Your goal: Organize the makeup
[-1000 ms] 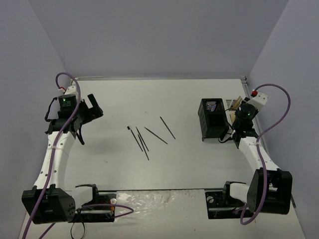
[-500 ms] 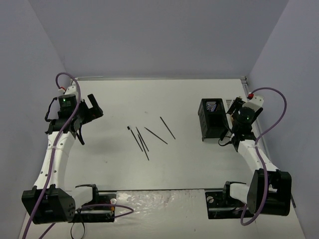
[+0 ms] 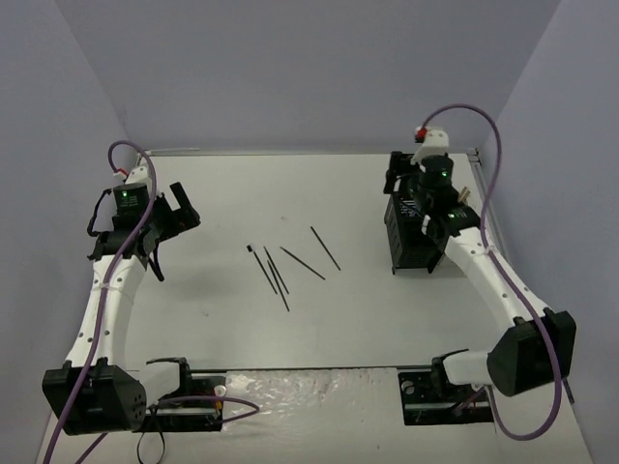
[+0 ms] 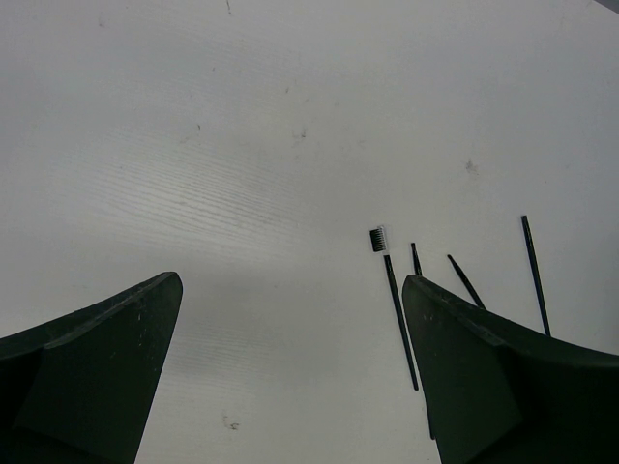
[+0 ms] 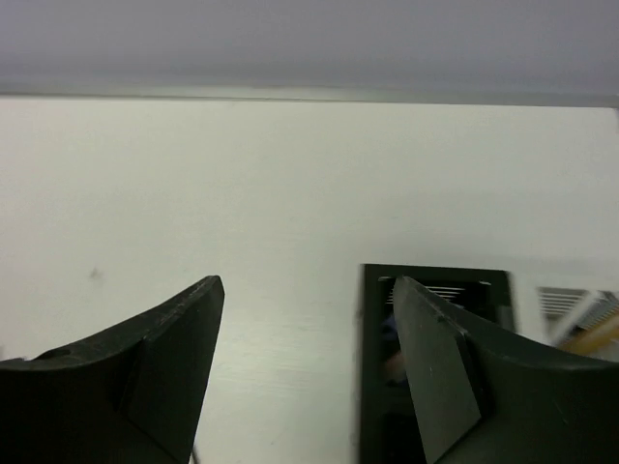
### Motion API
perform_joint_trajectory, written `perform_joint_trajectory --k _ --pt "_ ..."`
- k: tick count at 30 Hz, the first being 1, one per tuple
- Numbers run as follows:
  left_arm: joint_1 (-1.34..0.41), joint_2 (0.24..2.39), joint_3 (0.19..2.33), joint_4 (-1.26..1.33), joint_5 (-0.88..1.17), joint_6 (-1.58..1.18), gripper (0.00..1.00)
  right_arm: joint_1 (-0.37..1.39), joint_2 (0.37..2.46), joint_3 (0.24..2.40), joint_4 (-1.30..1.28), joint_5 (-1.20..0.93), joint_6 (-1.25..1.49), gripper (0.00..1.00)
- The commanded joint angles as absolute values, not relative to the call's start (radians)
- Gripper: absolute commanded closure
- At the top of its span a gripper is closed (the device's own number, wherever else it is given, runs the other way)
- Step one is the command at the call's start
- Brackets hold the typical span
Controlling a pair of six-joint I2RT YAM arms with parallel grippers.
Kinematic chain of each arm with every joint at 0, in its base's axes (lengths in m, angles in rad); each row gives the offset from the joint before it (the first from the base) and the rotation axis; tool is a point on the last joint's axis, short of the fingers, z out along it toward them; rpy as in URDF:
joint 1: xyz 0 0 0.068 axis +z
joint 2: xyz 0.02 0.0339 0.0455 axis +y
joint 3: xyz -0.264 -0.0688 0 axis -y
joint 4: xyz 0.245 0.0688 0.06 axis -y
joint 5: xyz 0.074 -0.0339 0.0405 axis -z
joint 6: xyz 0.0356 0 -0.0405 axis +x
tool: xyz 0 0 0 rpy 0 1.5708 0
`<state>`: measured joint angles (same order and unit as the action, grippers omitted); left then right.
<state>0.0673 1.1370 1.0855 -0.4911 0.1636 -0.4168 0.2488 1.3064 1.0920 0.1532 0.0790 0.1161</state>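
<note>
Sorting partly done at best, judging by the layout. Loose near the middle of the white bench (image 3: 193,319), well apart from any holder: five thin black makeup sticks, namely a slim black brush with a small bristled head (image 4: 399,319) and four plain black pencils (image 3: 302,263) fanned beside it. Farther right, a black mesh holder (image 3: 406,246) with faint bluish and orange shapes inside, too blurred to name. Just past it, beige wooden sticks (image 5: 595,331) beside a white slotted compartment (image 5: 561,300). Left to do, by this reckoning: getting all five loose sticks into the holder.

Left claw (image 4: 290,280) spread wide, empty, hovering over bare bench just short of the brush. Right claw (image 5: 308,282) likewise parted, gripping nothing, poised over the edge of the holder.
</note>
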Motion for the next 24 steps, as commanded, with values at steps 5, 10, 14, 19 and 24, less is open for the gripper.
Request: perform_joint_trajectory --k 5,10,14,19,24 --pt "0.075 1.123 1.121 -0.454 0.157 -0.419 0.03 0.529 1.691 1.36 -0.175 0.077 0.124 0.4" --pt "0.075 1.126 1.12 -0.454 0.152 -0.417 0.03 0.585 1.895 1.498 -0.266 0.065 0.11 0.47" --pt "0.074 1.132 1.12 -0.454 0.152 -0.418 0.03 0.59 1.995 1.56 -0.278 0.034 0.092 0.54" --pt "0.075 1.138 1.121 -0.455 0.153 -0.419 0.03 0.595 2.093 1.608 -0.293 0.015 0.071 0.58" --pt "0.075 1.143 1.122 -0.456 0.156 -0.42 0.03 0.604 2.136 1.639 -0.304 0.011 0.064 0.62"
